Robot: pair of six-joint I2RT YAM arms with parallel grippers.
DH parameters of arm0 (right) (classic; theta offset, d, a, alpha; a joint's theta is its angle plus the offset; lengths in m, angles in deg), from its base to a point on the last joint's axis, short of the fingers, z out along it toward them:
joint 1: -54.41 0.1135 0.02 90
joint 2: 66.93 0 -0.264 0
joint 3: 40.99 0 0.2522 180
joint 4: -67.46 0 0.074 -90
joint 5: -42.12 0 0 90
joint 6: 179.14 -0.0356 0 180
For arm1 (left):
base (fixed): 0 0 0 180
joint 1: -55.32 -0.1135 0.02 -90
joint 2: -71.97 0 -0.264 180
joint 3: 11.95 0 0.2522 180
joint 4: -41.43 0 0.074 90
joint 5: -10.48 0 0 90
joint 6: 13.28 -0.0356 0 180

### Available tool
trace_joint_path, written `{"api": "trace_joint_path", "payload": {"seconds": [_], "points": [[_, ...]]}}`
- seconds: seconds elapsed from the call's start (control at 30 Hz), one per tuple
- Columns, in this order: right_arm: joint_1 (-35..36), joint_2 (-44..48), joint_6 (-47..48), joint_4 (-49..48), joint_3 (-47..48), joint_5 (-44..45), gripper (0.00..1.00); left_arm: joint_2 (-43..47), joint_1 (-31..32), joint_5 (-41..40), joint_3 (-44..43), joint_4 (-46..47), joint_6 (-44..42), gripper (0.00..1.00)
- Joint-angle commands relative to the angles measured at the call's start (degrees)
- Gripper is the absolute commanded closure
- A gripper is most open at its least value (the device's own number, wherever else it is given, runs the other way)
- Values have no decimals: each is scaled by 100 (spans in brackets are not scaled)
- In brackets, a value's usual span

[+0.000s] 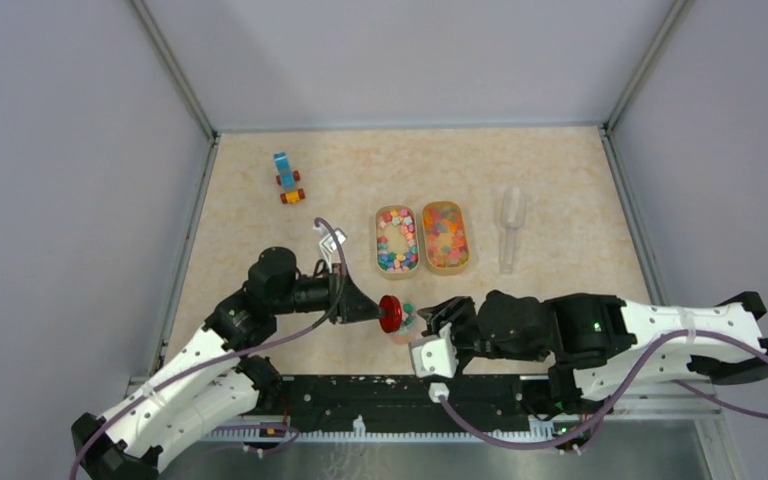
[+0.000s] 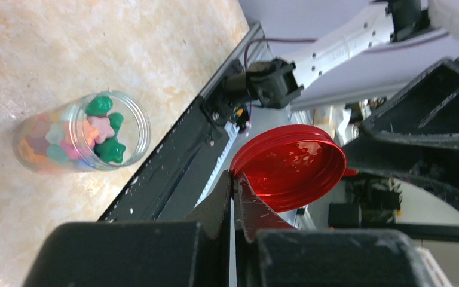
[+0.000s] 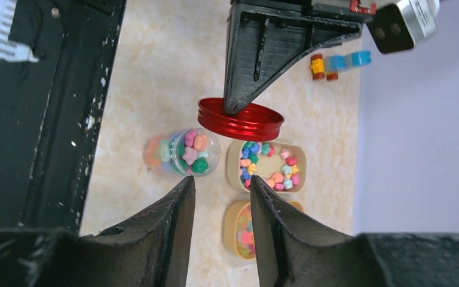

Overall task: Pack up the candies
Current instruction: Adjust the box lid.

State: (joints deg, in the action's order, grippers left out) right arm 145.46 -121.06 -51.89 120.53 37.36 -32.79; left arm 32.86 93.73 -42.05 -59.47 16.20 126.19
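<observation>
In the top view the left gripper (image 1: 378, 312) sits at the lower middle of the frame, its fingers pinched together on the rim of a red lid (image 1: 391, 313). The left wrist view shows the two fingertips clamped on the lid's edge, with its glossy inner face turned towards the camera. Just right of and below the lid in the top view stands a small clear jar (image 2: 147, 133), its mouth uncovered. It is packed with the candies (image 2: 103, 128), and green, pink and orange pieces show at the top. In both wrist views a gap separates the lid from the jar. The right gripper (image 3: 221, 185) reaches in from the lower right of the top view, close to the jar. In its own wrist view its fingers stand apart with nothing between them, and the jar lies just beyond their tips. More candies fill two oval trays side by side at the centre of the counter (image 1: 560, 160). These are the left tray (image 1: 378, 240) and the right tray (image 1: 468, 240). A clear scoop (image 1: 510, 215) lies to the right of the trays, and a blue-and-orange toy vehicle (image 1: 287, 178) sits towards the upper left.
</observation>
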Motion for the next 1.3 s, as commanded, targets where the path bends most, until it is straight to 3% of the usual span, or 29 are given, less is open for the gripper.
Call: {"api": "trace_joint_path", "payload": {"seconds": [0.0,0.4,0.8,1.27], "points": [[131,129,1290,36,230,-482,61,-17,-12,683,-358,-658,-645,100],[659,-228,2808,-263,270,-587,57,-123,-10,1787,-276,-1513,-987,100],[1215,-902,3172,-50,480,-386,58,-147,-7,2168,-111,-1877,-1167,100],[1258,-1505,3464,-45,750,-305,61,-262,-3,2099,-208,-2274,-1449,100]]}}
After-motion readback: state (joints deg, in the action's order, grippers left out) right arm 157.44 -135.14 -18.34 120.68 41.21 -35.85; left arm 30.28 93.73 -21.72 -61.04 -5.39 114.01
